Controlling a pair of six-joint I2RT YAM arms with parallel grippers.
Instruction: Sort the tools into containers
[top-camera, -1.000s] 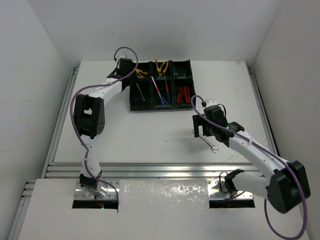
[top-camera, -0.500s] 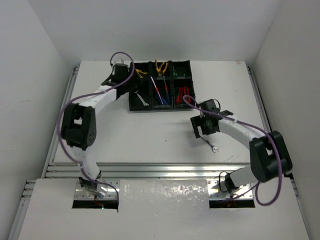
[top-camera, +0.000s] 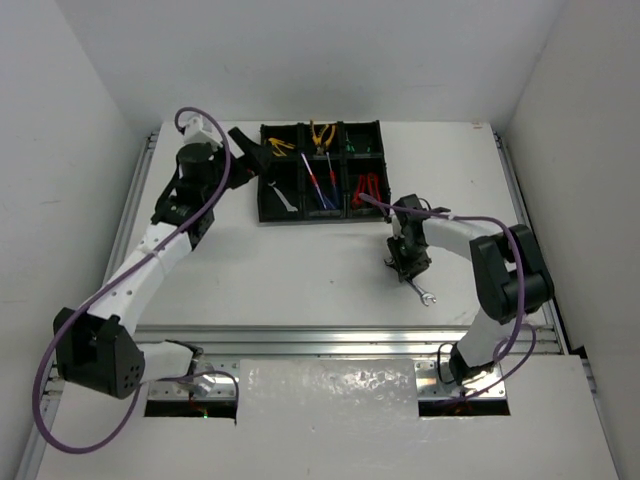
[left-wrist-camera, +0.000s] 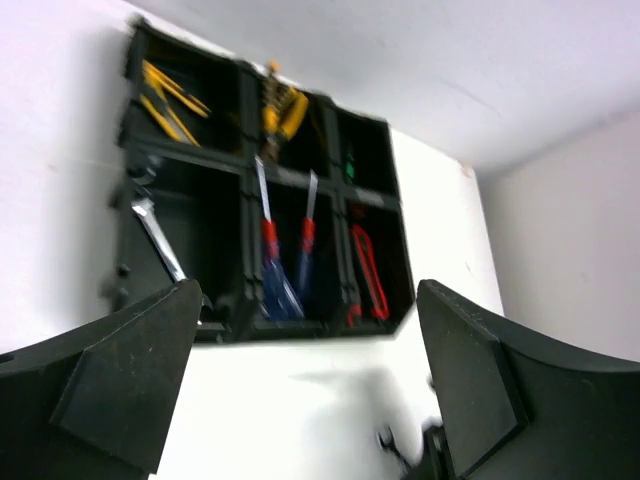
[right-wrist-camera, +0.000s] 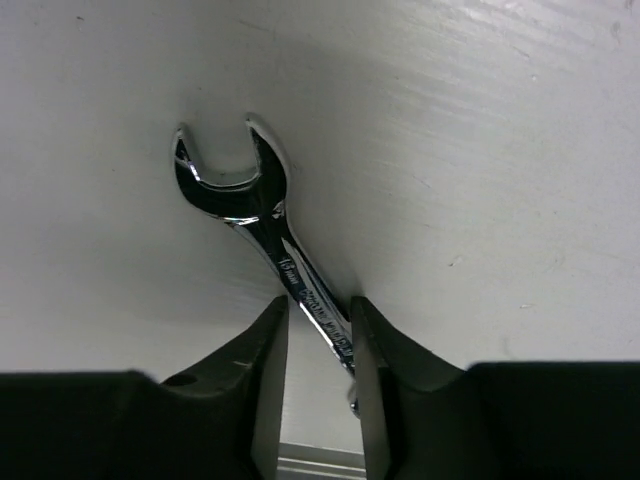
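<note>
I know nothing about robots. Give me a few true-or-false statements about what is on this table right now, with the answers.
1. A silver wrench lies on the white table, outside the black tray. True.
2. The right end effector has a finger on each side of that wrench's shaft. True.
3. The left end effector is clamped on a tool. False: its jaws stand open and empty, beside the tray.
4. The red-handled cutters lie in the tray's near-left compartment. False: they lie in the near-right one.
5. The yellow-handled pliers lie in the far-middle compartment. True.
</note>
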